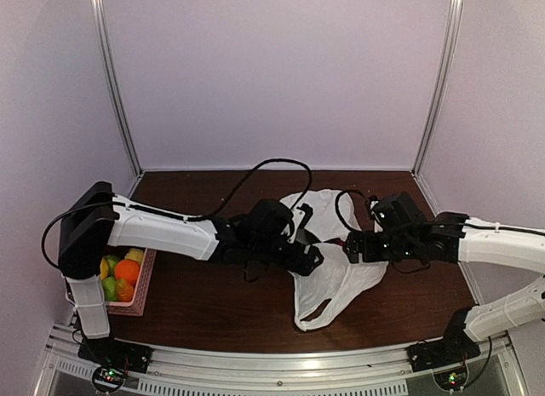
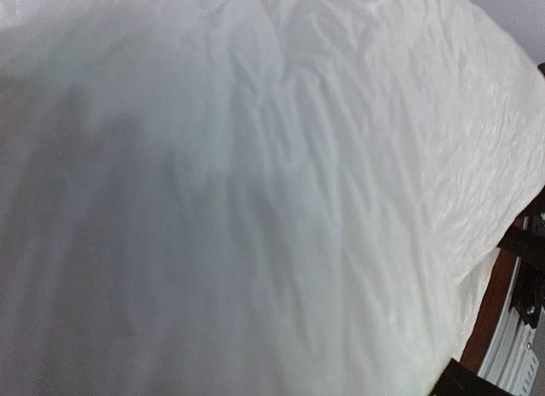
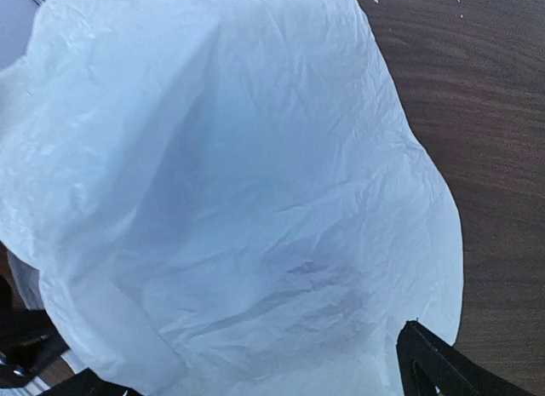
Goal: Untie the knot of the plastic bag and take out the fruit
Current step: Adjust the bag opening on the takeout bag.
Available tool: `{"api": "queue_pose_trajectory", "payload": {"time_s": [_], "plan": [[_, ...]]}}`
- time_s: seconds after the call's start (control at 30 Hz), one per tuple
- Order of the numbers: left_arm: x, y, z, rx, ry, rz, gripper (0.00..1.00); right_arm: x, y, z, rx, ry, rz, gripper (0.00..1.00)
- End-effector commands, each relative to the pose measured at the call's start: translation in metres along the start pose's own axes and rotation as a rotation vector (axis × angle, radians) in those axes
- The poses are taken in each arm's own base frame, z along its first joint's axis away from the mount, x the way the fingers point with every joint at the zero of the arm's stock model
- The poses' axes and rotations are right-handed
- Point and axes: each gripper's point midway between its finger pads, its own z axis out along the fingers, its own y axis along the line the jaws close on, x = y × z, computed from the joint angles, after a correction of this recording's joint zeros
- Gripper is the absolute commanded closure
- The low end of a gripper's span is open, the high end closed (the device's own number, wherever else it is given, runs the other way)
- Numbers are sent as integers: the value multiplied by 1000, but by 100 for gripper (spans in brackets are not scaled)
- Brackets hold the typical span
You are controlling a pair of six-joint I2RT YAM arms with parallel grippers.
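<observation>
Table point(image 1: 213, 302): plastic bag point(image 1: 336, 281) lay mid-table, slack and flat-looking. Pink basket point(image 1: 143, 289) sat far left, well apart from it, with fruit point(image 1: 127, 270) inside. Left gripper point(image 1: 313, 258) and right gripper point(image 1: 352, 246) met at the bag's middle. Both wrist views were smothered in white film, so I couldn't tell if either pincer was spread or pinching. Knot wasn't identifiable. My call: get film off the lenses, locate the knot or mouth, then pull apart slowly, since thin plastic tears.
</observation>
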Motion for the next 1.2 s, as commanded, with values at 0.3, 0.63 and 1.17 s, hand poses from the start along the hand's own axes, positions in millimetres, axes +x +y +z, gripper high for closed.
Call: {"api": "queue_pose_trajectory", "payload": {"time_s": [0.3, 0.63, 1.17], "plan": [[24, -40, -17, 123, 14, -2, 4, -63, 6, 30, 64, -88, 30, 3], [21, -51, -26, 169, -10, 8, 4, -27, -8, 55, 110, 22, 7, 3], [-27, -22, -27, 66, -102, -37, 2, 51, -31, 61, 82, 156, 55, 46]]}}
